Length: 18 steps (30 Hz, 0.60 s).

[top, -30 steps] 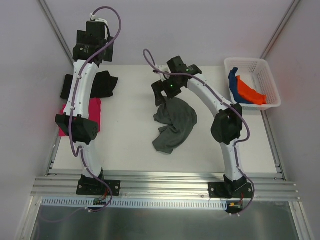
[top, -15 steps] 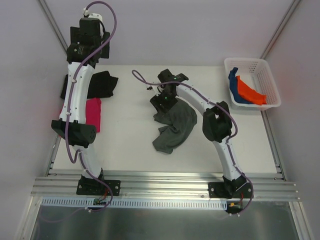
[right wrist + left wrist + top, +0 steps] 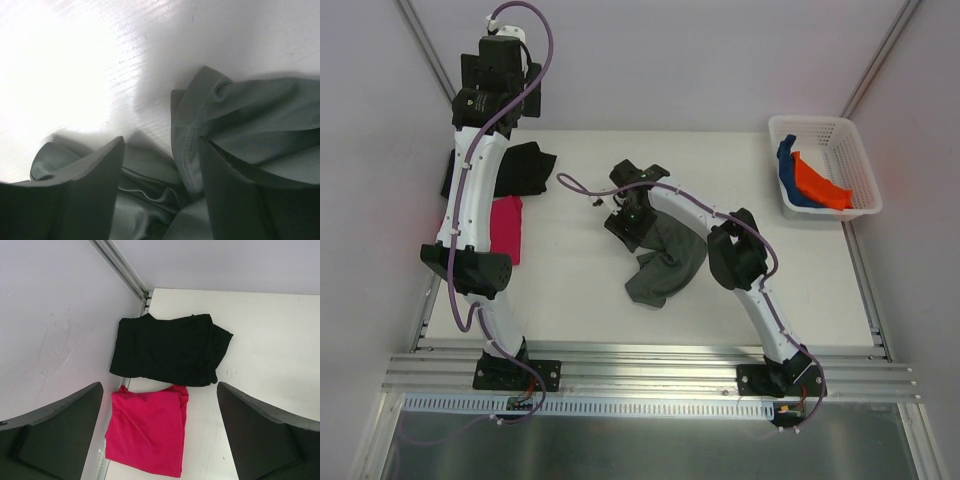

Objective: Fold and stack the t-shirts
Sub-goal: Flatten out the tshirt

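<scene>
While the white basket (image 3: pixel 820 119) (orange shirt (image 3: pixel 817 183) and blue shirt (image 3: pixel 785 158) inside) sits far right, the dark grey shirt (image 3: pixel 668 262) lies crumpled mid-table, long axis roughly far to near, with bare table (image 3: pixel 570 270) left and near of it. Right gripper (image 3: pixel 160 147) fingers straddle a hemmed fold at its left edge; grip not confirmable. Left gripper (image 3: pixel 160 387), fingers wide apart, hangs above black shirt (image 3: pixel 167 347) and magenta shirt (image 3: pixel 147 432), far left.

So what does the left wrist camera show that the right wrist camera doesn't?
Only the left wrist: the folded black t-shirt and magenta t-shirt, next to each other by the wall, seen between the wide-open left fingers. Only the right wrist: the crumpled dark grey t-shirt, a fold of it between the right fingers. Both: the white table and a pair of dark fingers at the bottom.
</scene>
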Each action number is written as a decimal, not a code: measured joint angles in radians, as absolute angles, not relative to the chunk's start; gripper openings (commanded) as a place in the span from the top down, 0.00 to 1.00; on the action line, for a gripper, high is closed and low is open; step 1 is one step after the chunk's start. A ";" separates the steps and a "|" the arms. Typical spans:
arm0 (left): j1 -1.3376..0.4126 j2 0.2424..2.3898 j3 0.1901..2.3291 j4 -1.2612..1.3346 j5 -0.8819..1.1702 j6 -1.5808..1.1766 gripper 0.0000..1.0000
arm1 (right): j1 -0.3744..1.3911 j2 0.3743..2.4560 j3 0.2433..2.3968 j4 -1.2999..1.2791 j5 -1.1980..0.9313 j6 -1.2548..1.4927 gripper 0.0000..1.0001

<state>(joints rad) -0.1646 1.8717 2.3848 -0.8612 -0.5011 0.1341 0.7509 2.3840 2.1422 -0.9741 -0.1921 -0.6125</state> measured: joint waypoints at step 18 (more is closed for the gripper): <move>-0.170 1.872 2.382 -0.872 -0.502 0.127 0.01 | 0.743 2.397 2.112 -0.940 -0.016 -0.687 0.99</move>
